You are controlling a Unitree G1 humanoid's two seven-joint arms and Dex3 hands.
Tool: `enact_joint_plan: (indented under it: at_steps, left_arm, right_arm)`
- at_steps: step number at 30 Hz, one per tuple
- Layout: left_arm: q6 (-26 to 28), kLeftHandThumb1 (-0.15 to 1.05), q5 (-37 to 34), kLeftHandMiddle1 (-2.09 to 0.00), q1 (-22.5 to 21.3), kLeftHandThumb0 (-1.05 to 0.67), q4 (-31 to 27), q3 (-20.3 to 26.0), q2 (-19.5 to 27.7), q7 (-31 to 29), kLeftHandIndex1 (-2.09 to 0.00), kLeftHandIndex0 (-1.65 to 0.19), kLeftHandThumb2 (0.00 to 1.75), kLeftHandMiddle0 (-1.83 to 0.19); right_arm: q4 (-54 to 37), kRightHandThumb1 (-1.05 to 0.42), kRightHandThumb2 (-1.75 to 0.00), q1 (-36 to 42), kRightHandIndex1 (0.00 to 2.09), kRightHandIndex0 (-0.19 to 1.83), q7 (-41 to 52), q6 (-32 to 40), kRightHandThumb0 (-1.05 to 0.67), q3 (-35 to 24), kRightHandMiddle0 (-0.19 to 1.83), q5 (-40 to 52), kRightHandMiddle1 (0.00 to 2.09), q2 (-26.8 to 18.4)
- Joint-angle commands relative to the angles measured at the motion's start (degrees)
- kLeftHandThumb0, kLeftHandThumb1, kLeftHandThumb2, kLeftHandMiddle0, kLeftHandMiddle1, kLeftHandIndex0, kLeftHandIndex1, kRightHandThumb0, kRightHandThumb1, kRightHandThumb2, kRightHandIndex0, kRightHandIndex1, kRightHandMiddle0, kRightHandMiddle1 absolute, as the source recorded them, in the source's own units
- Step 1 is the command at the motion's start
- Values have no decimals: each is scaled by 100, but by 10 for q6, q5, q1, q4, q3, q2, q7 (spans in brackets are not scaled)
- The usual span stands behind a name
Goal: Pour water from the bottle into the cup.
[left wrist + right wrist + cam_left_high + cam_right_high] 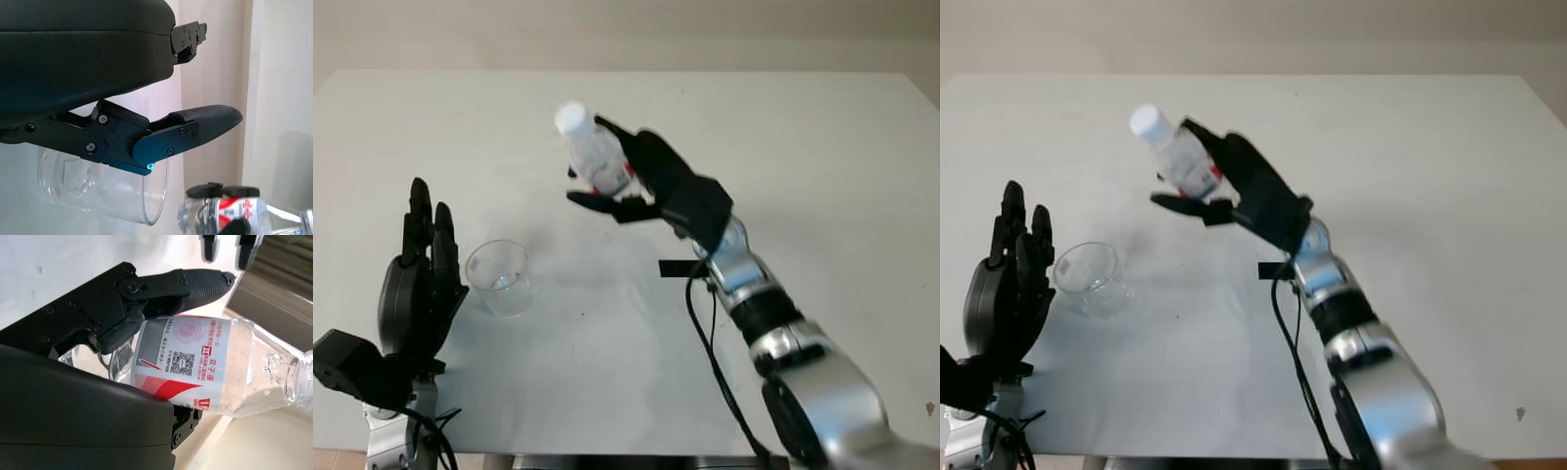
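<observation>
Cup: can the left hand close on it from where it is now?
No: the left hand is open right beside the cup, not around it; the bottle is up in the right hand.

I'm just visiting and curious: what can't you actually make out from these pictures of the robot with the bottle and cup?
- Clear plastic bottle with white cap: in the head views the black right hand covers its lower half, so the water level is hidden.
- Right wrist view: the bottle's cap is cut off by the picture edge.
- Clear plastic cup: too transparent to tell if it holds water.
- Left wrist view: the black left hand overlaps the cup's top.
</observation>
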Motion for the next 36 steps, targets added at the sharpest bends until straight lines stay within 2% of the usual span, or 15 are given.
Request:
enact_joint_plan:
  at_steps: [1,7,14,25,30,36]
  left_arm:
    - [-3,105,-5,0,3,-68,16,5,0,0,0,19,73,19]
    - [-7,105,-4,0,-4,-66,25,9,-1,0,0,19,72,19]
    - [5,105,4,0,4,-64,14,7,-2,14,0,19,72,19]
    - [14,105,3,0,2,-63,8,2,-10,24,0,19,71,19]
    - [16,105,14,0,4,-66,5,-3,-11,32,0,19,70,19]
    - [8,105,12,0,4,-65,5,-7,-17,34,0,19,70,19]
  right_arm:
    - [29,-105,-43,-47,209,125,-47,-23,-38,26,94,-46,209,-8]
    - [92,-105,-35,-108,209,115,-182,-43,-41,104,78,-174,209,-17]
    - [134,-105,-27,-157,209,110,-342,-53,-42,216,78,-320,209,-44]
    - [153,-105,-25,-201,209,120,-464,-22,-46,303,84,-411,209,-41]
    - [157,-105,-32,-212,209,124,-506,-21,-49,326,86,-429,209,-37]
    - [161,-105,-30,-215,209,128,-523,-31,-49,332,89,-426,209,-29]
